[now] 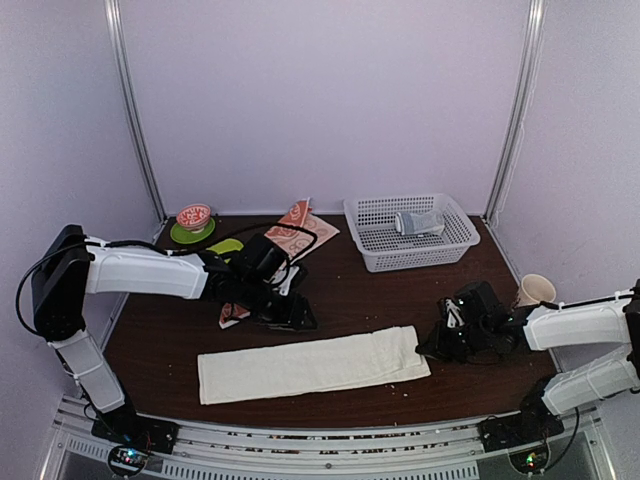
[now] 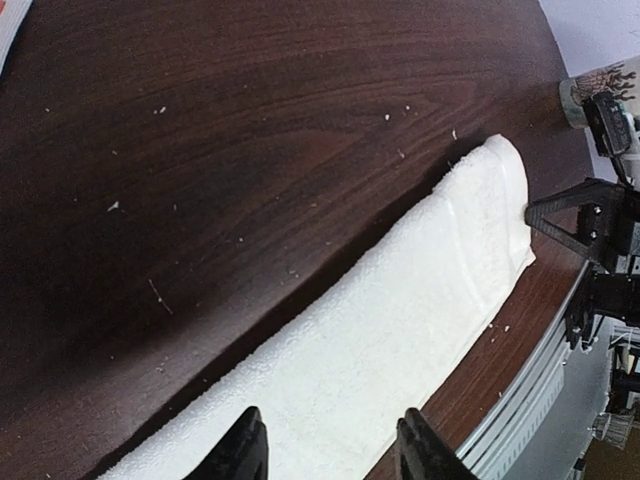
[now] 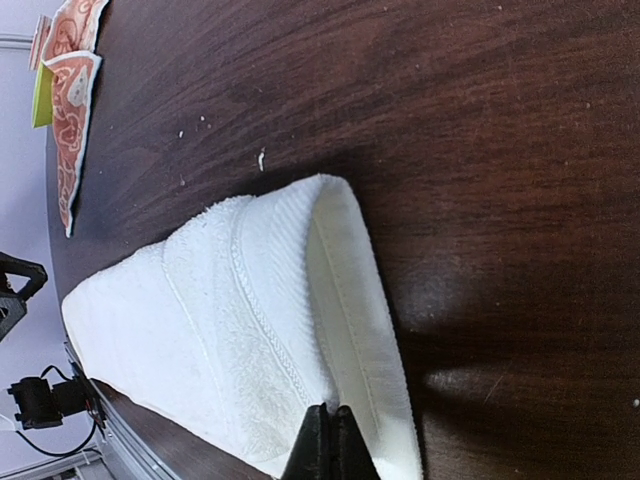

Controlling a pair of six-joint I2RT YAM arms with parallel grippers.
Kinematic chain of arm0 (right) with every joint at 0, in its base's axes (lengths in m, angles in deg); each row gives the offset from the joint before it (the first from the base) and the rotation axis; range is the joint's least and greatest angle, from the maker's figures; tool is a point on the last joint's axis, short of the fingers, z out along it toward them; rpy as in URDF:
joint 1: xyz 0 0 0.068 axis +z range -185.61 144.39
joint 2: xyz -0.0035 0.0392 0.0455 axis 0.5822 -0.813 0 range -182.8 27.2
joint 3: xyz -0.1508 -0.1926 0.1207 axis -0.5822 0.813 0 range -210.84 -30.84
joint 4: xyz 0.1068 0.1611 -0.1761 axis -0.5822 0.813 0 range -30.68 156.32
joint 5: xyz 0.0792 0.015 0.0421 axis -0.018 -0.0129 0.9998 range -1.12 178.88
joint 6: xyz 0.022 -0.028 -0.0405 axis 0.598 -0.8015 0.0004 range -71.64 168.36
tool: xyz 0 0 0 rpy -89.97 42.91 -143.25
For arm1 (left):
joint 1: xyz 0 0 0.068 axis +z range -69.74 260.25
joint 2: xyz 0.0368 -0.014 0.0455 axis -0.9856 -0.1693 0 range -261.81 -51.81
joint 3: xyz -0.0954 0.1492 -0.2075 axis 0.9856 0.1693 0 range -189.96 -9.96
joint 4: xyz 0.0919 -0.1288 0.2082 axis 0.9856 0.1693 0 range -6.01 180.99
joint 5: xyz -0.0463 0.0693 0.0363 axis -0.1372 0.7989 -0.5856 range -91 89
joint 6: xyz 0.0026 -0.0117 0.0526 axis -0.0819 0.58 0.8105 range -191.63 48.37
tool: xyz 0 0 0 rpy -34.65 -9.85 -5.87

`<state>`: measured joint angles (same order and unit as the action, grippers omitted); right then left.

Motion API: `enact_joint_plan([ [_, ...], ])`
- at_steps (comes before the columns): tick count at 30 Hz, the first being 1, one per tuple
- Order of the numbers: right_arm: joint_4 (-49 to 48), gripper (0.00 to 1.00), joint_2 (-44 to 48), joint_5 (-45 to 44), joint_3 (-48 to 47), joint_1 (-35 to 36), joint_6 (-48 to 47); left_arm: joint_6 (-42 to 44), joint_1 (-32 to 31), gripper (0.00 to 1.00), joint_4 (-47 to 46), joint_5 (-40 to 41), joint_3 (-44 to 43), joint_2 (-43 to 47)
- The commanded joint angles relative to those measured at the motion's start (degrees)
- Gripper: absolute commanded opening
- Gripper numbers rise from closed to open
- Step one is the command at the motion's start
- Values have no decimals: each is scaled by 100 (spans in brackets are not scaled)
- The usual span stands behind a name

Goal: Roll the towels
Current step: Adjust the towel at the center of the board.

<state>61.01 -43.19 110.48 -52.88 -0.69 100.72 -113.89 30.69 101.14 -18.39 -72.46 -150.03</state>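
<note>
The cream-white towel (image 1: 310, 365) lies as a long folded strip near the table's front edge. It runs across part of the left wrist view (image 2: 400, 330) and the right wrist view (image 3: 220, 320). My right gripper (image 1: 427, 346) is shut on the towel's right end, its fingertips (image 3: 330, 420) pinching the lifted top layer by the hem. My left gripper (image 1: 297, 318) hovers open just over the strip's far edge, with towel showing between its fingers (image 2: 245, 445). The orange-red towel (image 1: 298, 234) with white circles lies crumpled at the back, partly under the left arm, and shows at the far corner (image 3: 72, 95).
A white basket (image 1: 385, 262) at the back right holds a pale grey-blue cloth bundle (image 1: 420, 222). A paper cup (image 1: 535, 290) stands at the right edge near the right arm. A red bowl on a green plate (image 1: 193, 222) sits at the back left.
</note>
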Motion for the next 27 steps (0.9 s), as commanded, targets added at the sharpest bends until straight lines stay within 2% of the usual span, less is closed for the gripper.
enact_joint_plan([
  [1,96,0,209,14,7,33,-9,-41,17,44,-194,-63,60,47],
  [14,1519,0,1034,-104,-58,32,-360,-54,16,43,-210,-49,78,-20],
  [27,1215,0,445,480,215,33,-305,-29,17,43,-236,-159,48,-291],
])
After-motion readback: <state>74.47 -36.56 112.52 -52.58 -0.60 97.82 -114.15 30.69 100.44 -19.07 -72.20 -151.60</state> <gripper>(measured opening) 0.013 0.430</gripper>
